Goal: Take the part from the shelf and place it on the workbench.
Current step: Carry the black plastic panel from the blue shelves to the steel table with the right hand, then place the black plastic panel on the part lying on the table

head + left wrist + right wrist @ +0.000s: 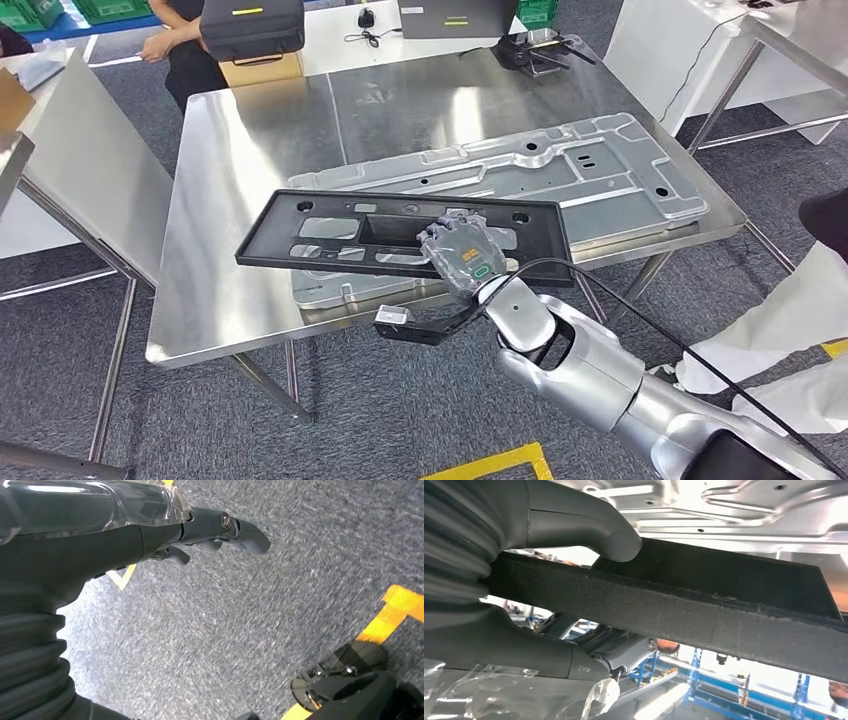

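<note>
— Where's the part?
— Black frame part, gripped at the near long edge by the right hand, carried flat and slightly tilted over the tabletop. Hovering above the silver stamped panel already lying there; contact with it not clear from here.

— Why held like that?
— Probably to keep the long piece level for setting down; an edge grip leaves the underside free to land. Off-centre hold, though, so likely to sag or swing at the far end.

— And the fingers?
— Closed around the edge: thumb pressed on one face, fingers laid over the other. Clamped tight, though a gap shows between hand and frame.

— Left hand?
— Hanging over grey carpet, holding nothing. Fingers partly curled; how far apart, hard to tell.

— Stage?
— Seemingly the placing step, release not yet made.
</note>
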`<state>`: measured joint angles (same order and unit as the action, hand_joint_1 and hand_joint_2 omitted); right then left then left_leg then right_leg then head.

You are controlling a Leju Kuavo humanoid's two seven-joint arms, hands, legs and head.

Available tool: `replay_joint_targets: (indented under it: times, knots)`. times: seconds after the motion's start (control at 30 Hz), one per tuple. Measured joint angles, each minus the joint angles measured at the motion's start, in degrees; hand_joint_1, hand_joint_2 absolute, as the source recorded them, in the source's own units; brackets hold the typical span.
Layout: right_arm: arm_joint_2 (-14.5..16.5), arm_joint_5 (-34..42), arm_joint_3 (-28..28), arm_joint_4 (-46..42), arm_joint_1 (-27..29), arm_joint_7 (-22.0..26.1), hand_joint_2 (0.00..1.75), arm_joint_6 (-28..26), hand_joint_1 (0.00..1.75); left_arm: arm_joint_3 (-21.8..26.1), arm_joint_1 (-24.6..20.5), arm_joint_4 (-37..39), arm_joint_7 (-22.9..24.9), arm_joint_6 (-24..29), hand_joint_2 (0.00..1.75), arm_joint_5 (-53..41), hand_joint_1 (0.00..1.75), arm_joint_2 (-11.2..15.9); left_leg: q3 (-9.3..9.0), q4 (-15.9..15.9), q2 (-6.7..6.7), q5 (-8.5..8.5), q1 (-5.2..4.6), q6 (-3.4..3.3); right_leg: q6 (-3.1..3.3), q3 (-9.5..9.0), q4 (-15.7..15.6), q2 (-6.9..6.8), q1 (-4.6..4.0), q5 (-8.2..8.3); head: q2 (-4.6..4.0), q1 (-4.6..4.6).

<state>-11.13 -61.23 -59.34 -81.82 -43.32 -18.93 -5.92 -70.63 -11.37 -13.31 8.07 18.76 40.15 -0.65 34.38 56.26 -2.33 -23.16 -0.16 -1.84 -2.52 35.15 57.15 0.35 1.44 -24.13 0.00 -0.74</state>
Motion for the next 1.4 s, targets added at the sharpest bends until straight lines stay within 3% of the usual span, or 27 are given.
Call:
replay_joint_targets:
  times: [0.07, 0.17, 0.2, 0.23, 0.27, 0.33, 0.4, 0.47, 0.57, 0.6, 0.67, 0.7, 0.73, 0.77, 0.8, 0.83, 0.9, 0.93, 1.07, 1.1, 1.17, 1.23, 1.27, 1.3, 1.33, 1.4]
  knots:
    - [0.13, 0.03, 0.0, 0.0, -0.13, 0.1, 1.75, 0.0, 1.75, 0.29, 0.06, 0.0, -0.02, 0.03, 1.75, -0.03, 0.0, 0.05, 1.14, 2.52, 0.59, -1.37, 0.18, 0.77, 0.69, -0.17, -0.11, -0.16, 0.18, 0.02, 0.0, -0.07]
    - [0.28, 0.04, -0.02, 0.02, -0.2, 0.27, 1.75, 0.0, 1.75, 0.56, -0.02, 0.0, -0.11, 0.03, 1.75, -0.11, 0.0, 0.08, 6.5, 13.35, 1.24, -6.27, 0.48, 1.55, 1.15, -0.31, -0.14, -0.35, 0.27, -0.13, 0.0, -0.17]
    - [0.29, 0.05, -0.04, 0.07, -0.19, 0.34, 1.75, 0.0, 1.75, 0.59, 0.04, 0.0, -0.15, 0.01, 1.75, -0.14, 0.0, 0.08, 8.13, 16.3, 1.27, -7.13, 0.55, 1.63, 1.18, -0.33, -0.13, -0.4, 0.26, -0.19, 0.0, -0.17]
    - [0.33, 0.08, -0.07, 0.11, -0.18, 0.42, 1.75, -0.01, 1.75, 0.61, 0.11, 0.0, -0.19, -0.02, 1.75, -0.18, 0.0, 0.08, 8.79, 17.16, 1.28, -6.88, 0.57, 1.65, 1.18, -0.38, -0.13, -0.44, 0.26, -0.25, 0.0, -0.17]
    - [0.38, 0.1, -0.09, 0.16, -0.19, 0.48, 1.75, -0.02, 1.75, 0.63, 0.17, 0.0, -0.24, -0.04, 1.75, -0.25, 0.0, 0.08, 8.28, 15.68, 1.31, -5.57, 0.58, 1.6, 1.14, -0.48, -0.12, -0.45, 0.27, -0.33, 0.0, -0.18]
    - [0.51, 0.17, -0.11, 0.2, -0.28, 0.54, 1.75, -0.05, 1.75, 0.66, 0.18, 0.0, -0.28, -0.07, 1.75, -0.44, 0.0, 0.09, 4.56, 7.4, 1.59, -1.47, 0.55, 1.23, 0.92, -0.83, -0.14, -0.48, 0.27, -0.55, 0.0, -0.18]
    - [0.61, 0.23, -0.11, 0.22, -0.46, 0.57, 1.75, -0.08, 1.75, 0.67, 0.08, 0.0, -0.3, -0.07, 1.75, -0.62, 0.0, 0.1, 1.51, 1.03, 1.91, 0.62, 0.19, 0.73, 0.51, -1.02, -0.18, -0.5, 0.08, -0.75, 0.0, -0.17]
    - [0.68, 0.3, -0.12, 0.28, -0.57, 0.61, 1.75, -0.09, 1.75, 0.68, 0.05, 0.0, -0.33, -0.11, 1.75, -0.74, 0.0, 0.1, 0.91, -0.06, 1.88, 0.52, -0.23, 0.25, -0.09, -1.14, -0.4, -0.58, -0.07, -0.84, 0.0, -0.14]
    - [0.8, 0.36, -0.1, 0.35, -0.64, 0.62, 1.75, -0.09, 1.75, 0.66, 0.1, 0.0, -0.43, -0.2, 1.75, -0.87, 0.0, 0.09, 0.18, -0.78, 1.67, 0.76, 0.06, -0.82, -0.88, -0.95, 0.7, -0.65, -0.04, -1.96, 0.0, -0.09]
    - [0.81, 0.36, -0.09, 0.36, -0.68, 0.62, 1.75, -0.09, 1.75, 0.66, 0.06, 0.0, -0.47, -0.21, 1.75, -0.91, 0.0, 0.09, -0.12, -1.01, 1.65, 0.82, 0.22, -1.17, -0.94, 0.1, 3.13, -0.59, -0.08, -3.32, 0.0, -0.05]
    - [0.81, 0.46, -0.1, 0.43, -0.69, 0.62, 1.75, -0.1, 1.75, 0.66, 0.02, 0.0, -0.53, -0.22, 1.75, -0.97, 0.0, 0.08, -0.36, -1.05, 1.62, 0.66, 0.17, -1.66, -0.94, 3.91, 10.86, -0.45, -0.16, -6.83, 0.0, 0.01]
    - [0.81, 0.54, -0.11, 0.48, -0.61, 0.62, 1.75, -0.09, 1.75, 0.66, 0.04, 0.0, -0.56, -0.24, 1.75, -1.03, 0.0, 0.07, -0.43, -1.04, 1.55, 0.58, 0.1, -1.78, -0.98, 5.84, 14.36, -0.4, -0.18, -7.95, 0.0, 0.02]
    - [0.81, 0.61, -0.13, 0.54, -0.52, 0.62, 1.75, -0.09, 1.75, 0.66, 0.09, 0.0, -0.59, -0.24, 1.75, -1.09, 0.0, 0.06, -0.51, -1.02, 1.44, 0.49, 0.05, -1.86, -1.0, 6.98, 16.06, -0.38, -0.19, -8.02, 0.0, 0.02]
    - [0.8, 0.65, -0.13, 0.6, -0.45, 0.61, 1.75, -0.09, 1.75, 0.66, 0.14, 0.0, -0.61, -0.25, 1.75, -1.16, 0.0, 0.06, -0.63, -0.99, 1.3, 0.4, 0.02, -1.86, -0.97, 6.97, 15.45, -0.38, -0.18, -6.92, 0.0, 0.02]
    - [0.8, 0.67, -0.13, 0.66, -0.42, 0.61, 1.75, -0.09, 1.75, 0.66, 0.17, 0.0, -0.63, -0.26, 1.75, -1.22, 0.0, 0.06, -0.81, -0.96, 1.15, 0.27, 0.02, -1.78, -0.88, 5.76, 12.49, -0.38, -0.18, -4.88, 0.0, 0.02]
    - [0.79, 0.69, -0.13, 0.72, -0.44, 0.61, 1.75, -0.09, 1.75, 0.66, 0.18, 0.0, -0.65, -0.27, 1.75, -1.27, 0.0, 0.06, -0.98, -0.9, 1.02, 0.09, 0.02, -1.63, -0.78, 3.83, 8.2, -0.35, -0.17, -2.56, -0.01, 0.02]
    - [0.83, 0.7, -0.13, 0.77, -0.53, 0.61, 1.75, -0.1, 1.75, 0.66, 0.16, 0.0, -0.68, -0.3, 1.75, -1.35, 0.0, 0.06, -1.05, -0.69, 0.86, -0.29, -0.2, -1.14, -0.47, 0.59, 1.21, -0.22, -0.25, 0.14, -0.01, 0.01]
    - [0.86, 0.71, -0.13, 0.78, -0.56, 0.62, 1.75, -0.1, 1.75, 0.66, 0.16, 0.0, -0.69, -0.33, 1.75, -1.38, 0.0, 0.06, -0.99, -0.62, 0.83, -0.43, -0.31, -0.91, -0.29, -0.05, -0.28, -0.16, -0.33, 0.41, -0.01, -0.01]
    - [0.92, 0.73, -0.13, 0.9, -0.63, 0.6, 1.75, -0.11, 1.75, 0.66, 0.26, 0.0, -0.72, -0.42, 1.75, -1.48, 0.0, 0.15, -0.37, 0.67, 0.99, -1.53, -0.16, -0.07, 0.7, -0.26, -0.81, -0.2, -0.26, 0.28, 0.0, -0.07]
    - [0.95, 0.73, -0.13, 0.91, -0.66, 0.6, 1.75, -0.11, 1.75, 0.66, 0.25, 0.0, -0.72, -0.42, 1.75, -1.51, 0.0, 0.19, 0.62, 2.82, 1.1, -2.7, -0.03, 0.29, 0.95, -0.36, -0.87, -0.24, -0.11, 0.26, 0.0, -0.12]
    - [0.99, 0.75, -0.13, 0.94, -0.65, 0.6, 1.75, -0.11, 1.75, 0.66, 0.25, 0.0, -0.73, -0.44, 1.75, -1.57, 0.0, 0.22, 4.4, 10.4, 1.27, -5.93, 0.29, 1.03, 1.26, -0.5, -0.86, -0.28, -0.04, 0.08, 0.0, -0.24]
    - [1.01, 0.82, -0.16, 1.06, -0.62, 0.61, 1.75, -0.1, 1.75, 0.66, 0.39, 0.0, -0.74, -0.51, 1.75, -1.62, 0.0, 0.25, 7.85, 16.47, 1.32, -7.35, 0.54, 1.44, 1.38, -0.64, -0.85, -0.3, -0.04, -0.12, 0.0, -0.25]
    - [1.01, 0.86, -0.2, 1.14, -0.61, 0.61, 1.75, -0.1, 1.75, 0.66, 0.46, 0.0, -0.74, -0.54, 1.75, -1.64, 0.0, 0.27, 8.18, 16.46, 1.33, -6.56, 0.59, 1.49, 1.37, -0.79, -0.85, -0.29, -0.04, -0.24, 0.0, -0.25]
    - [1.01, 0.9, -0.24, 1.2, -0.62, 0.62, 1.75, -0.1, 1.75, 0.66, 0.49, 0.0, -0.74, -0.56, 1.75, -1.69, 0.0, 0.3, 7.24, 13.86, 1.36, -4.73, 0.62, 1.43, 1.3, -1.03, -0.85, -0.29, -0.03, -0.4, 0.0, -0.25]
    - [1.02, 0.93, -0.26, 1.23, -0.63, 0.62, 1.75, -0.1, 1.75, 0.66, 0.48, 0.0, -0.74, -0.58, 1.75, -1.73, 0.0, 0.33, 5.4, 9.56, 1.44, -2.39, 0.62, 1.28, 1.17, -1.34, -0.85, -0.29, -0.03, -0.59, 0.0, -0.25]
    - [1.02, 0.99, -0.25, 1.25, -0.71, 0.62, 1.75, -0.1, 1.75, 0.66, 0.39, 0.0, -0.75, -0.58, 1.75, -1.8, 0.0, 0.37, 1.8, 1.83, 1.64, 0.52, 0.37, 0.8, 0.77, -1.85, -0.94, -0.31, -0.15, -0.96, 0.0, -0.24]
